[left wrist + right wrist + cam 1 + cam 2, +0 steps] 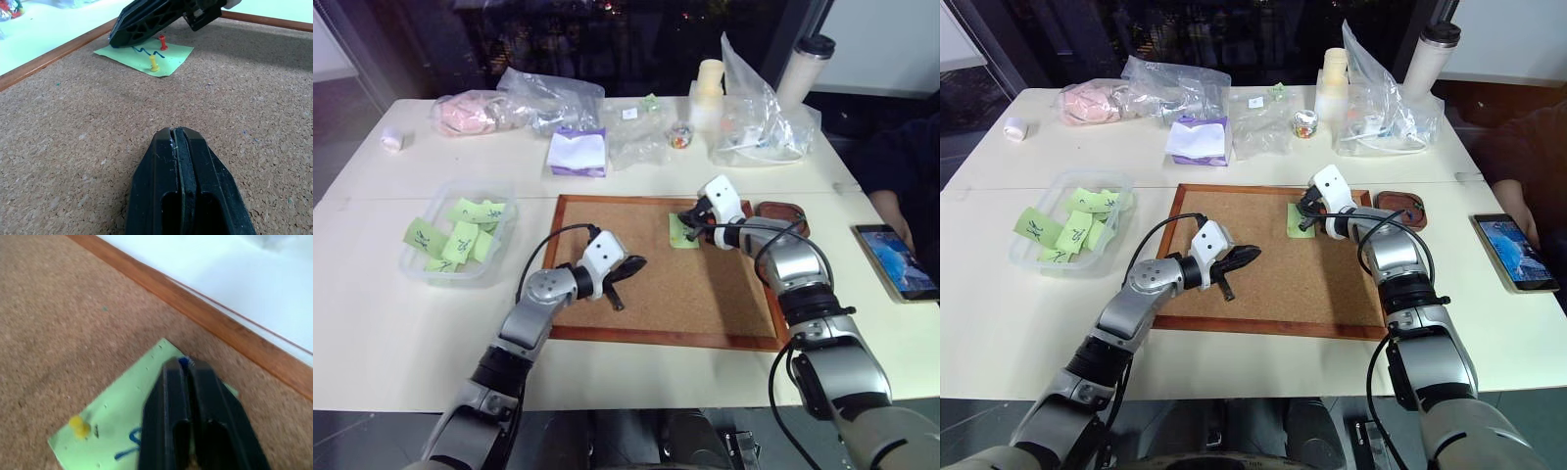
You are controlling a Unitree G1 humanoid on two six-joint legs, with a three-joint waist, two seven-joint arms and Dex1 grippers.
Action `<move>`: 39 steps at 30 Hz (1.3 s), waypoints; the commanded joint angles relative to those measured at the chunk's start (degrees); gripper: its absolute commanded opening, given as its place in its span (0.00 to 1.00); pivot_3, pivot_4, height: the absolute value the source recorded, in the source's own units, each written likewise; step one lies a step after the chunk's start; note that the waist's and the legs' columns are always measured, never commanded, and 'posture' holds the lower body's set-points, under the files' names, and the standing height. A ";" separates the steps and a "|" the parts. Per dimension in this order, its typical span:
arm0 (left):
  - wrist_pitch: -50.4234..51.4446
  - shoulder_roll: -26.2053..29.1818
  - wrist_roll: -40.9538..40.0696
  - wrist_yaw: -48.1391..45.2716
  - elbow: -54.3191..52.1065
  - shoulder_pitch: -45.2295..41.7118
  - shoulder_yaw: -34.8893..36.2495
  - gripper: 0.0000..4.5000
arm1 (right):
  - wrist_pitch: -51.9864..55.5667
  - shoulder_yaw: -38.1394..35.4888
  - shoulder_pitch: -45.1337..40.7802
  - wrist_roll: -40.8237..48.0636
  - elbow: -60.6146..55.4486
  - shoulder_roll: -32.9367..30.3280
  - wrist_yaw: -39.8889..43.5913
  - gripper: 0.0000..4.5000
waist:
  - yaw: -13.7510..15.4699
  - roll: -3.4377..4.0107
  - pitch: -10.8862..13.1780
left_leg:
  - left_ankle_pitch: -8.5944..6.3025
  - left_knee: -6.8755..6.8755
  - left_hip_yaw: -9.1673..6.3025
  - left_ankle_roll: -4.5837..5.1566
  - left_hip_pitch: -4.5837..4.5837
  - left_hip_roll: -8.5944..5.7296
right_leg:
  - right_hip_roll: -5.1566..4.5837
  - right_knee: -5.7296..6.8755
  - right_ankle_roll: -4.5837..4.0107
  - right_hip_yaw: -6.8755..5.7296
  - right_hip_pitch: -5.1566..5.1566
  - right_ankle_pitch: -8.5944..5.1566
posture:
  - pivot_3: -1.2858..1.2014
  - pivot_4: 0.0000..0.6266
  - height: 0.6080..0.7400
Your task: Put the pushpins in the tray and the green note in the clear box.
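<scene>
Pushpins hold a green note (pixel 146 54) flat on the cork board (pixel 705 294), near the board's far edge. In the left wrist view a red pin (pixel 163 42) and a yellow pin (pixel 154 63) stand upright in the paper; in the right wrist view a small blue head (pixel 184 362) shows right at the tip of the right gripper (pixel 186 366). That gripper's two black fingers are pressed together over the note, apparently pinching the blue pin, though the grip itself is partly hidden.

The left gripper (pixel 177 137) rests low over bare cork nearer the robot, its fingers closed on nothing.

The pins look tiny, hard and light, with smooth plastic heads that could slip; each is best taken by the head and pulled straight out. The note is thin, limp paper, likely to lift or tear if a pin is dragged sideways.

The dark reddish-brown tray (pixel 781 211) sits just beside the board's far right corner. The clear box (pixel 426 264), already holding several green notes, lies well apart on the left.
</scene>
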 commanded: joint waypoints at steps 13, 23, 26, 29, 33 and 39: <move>0.98 0.04 3.64 1.44 9.03 1.78 -2.66 0.00 | 6.31 -5.08 -0.33 3.24 -13.45 -3.67 0.72 0.01 | 0.34 0.27 -0.17 | 0.00 0.00 0.00 0.00 0.03 -0.02 | -0.06 -0.01 0.00 0.00 0.07 0.00 | 0.52 0.24 1.00; -0.78 -0.78 3.58 1.61 11.69 0.88 -2.39 0.00 | 11.82 -13.89 5.47 5.25 -20.93 -11.78 -2.87 0.01 | 0.57 0.38 -0.33 | -0.05 -0.15 -0.03 0.06 0.95 -0.05 | -0.07 -0.22 -0.01 -0.01 1.06 -0.01 | 0.52 0.24 1.00; -0.77 -0.84 3.43 1.40 11.18 0.87 -2.37 0.00 | 9.77 -16.83 7.16 4.52 -15.92 -14.59 -4.55 0.01 | 0.47 0.48 -0.38 | -0.05 -0.14 0.00 0.07 0.95 -0.06 | -0.07 -0.23 -0.01 0.00 1.06 -0.01 | 0.52 0.24 1.00; -0.77 -0.77 3.23 1.13 10.79 0.87 -2.28 0.00 | 7.24 -17.89 7.39 4.14 -9.99 -15.85 -5.38 0.01 | 0.32 0.56 -0.44 | -0.05 -0.15 0.00 0.07 0.96 -0.08 | -0.06 -0.23 -0.01 0.02 1.06 -0.01 | 0.52 0.24 1.00; -1.00 -0.57 3.36 1.00 10.63 0.98 -2.39 0.00 | 4.10 -18.04 6.14 4.11 -2.98 -15.82 -5.70 0.01 | 0.30 0.58 -0.45 | -0.05 -0.15 0.02 0.07 0.96 -0.08 | -0.04 -0.23 -0.01 0.04 1.05 -0.01 | 0.52 0.24 1.00; -1.08 -0.47 3.36 1.17 10.12 1.28 -2.26 0.00 | 0.13 -17.81 4.11 4.14 6.44 -14.83 -6.21 0.01 | 0.28 0.59 -0.45 | -0.05 -0.15 0.03 0.08 0.96 -0.08 | -0.03 -0.24 0.00 0.06 1.05 -0.01 | 0.52 0.24 1.00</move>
